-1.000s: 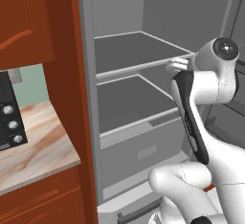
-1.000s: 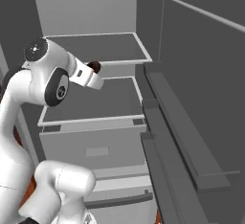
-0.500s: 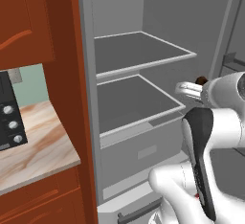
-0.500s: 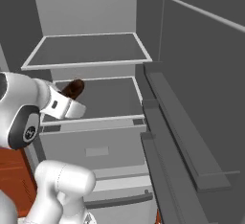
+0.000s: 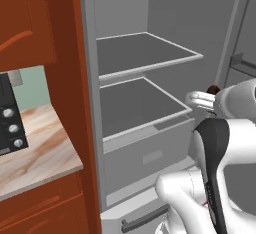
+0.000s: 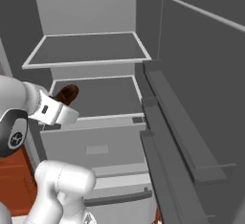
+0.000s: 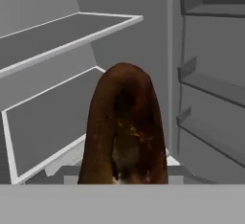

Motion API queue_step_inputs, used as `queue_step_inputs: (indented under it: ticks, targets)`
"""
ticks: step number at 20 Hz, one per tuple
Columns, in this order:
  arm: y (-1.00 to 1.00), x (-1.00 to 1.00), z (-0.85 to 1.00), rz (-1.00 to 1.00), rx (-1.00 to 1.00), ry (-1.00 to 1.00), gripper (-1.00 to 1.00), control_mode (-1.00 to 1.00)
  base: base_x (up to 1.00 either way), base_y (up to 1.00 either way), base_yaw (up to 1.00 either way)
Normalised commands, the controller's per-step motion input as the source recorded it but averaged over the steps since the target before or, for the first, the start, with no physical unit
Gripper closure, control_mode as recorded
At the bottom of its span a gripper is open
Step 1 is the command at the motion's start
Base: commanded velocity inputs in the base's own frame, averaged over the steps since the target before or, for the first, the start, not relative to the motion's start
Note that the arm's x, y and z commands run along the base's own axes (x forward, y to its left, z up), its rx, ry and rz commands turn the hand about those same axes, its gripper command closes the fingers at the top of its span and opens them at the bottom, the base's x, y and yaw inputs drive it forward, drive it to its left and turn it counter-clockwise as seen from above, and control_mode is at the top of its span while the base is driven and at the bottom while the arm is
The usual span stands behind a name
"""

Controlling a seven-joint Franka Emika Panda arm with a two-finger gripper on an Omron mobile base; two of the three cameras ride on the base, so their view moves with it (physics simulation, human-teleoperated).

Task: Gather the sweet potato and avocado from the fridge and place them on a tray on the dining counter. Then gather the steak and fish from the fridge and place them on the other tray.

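The silver-grey fridge (image 5: 145,53) stands open, its pale shelves (image 6: 86,48) bare. The steak, a reddish-brown oblong lump, is held in my gripper (image 6: 63,99), which is shut on it. In the right base view the steak hangs in front of the lower shelf, just outside its front edge. From the left base view only its dark tip (image 5: 213,89) peeks out past the white hand. The finger tips are hidden behind the steak in the hand view.
The fridge door (image 6: 191,122) with its bins stands open on the right. A drawer (image 6: 95,146) sits below the lower shelf. Left of the fridge are red-brown cabinets (image 5: 30,23) and a wall counter (image 5: 35,153) bearing a black toaster oven (image 5: 7,123).
The arm has come down from the upper shelf level and drawn back out of the fridge, carrying the steak with it to the front of the lower shelf.
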Motion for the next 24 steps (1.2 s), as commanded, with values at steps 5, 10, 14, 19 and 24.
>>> queue_step_inputs:
  ticks: [5, 10, 14, 19, 24]
  targets:
    - [0.0, 0.0, 0.0, 0.0, 0.0, 0.0, 1.0, 1.0, -0.97, 0.41, -0.25]
    - [0.0, 0.0, 0.0, 0.0, 0.0, 0.0, 1.0, 1.0, -0.79, 0.42, -0.47]
    - [0.0, 0.0, 0.0, 0.0, 0.0, 0.0, 1.0, 1.0, -0.39, 0.06, -0.69]
    - [0.0, 0.0, 0.0, 0.0, 0.0, 0.0, 1.0, 1.0, -0.2, 0.0, -0.73]
    - [0.0, 0.0, 0.0, 0.0, 0.0, 0.0, 1.0, 1.0, -0.34, 0.0, -0.69]
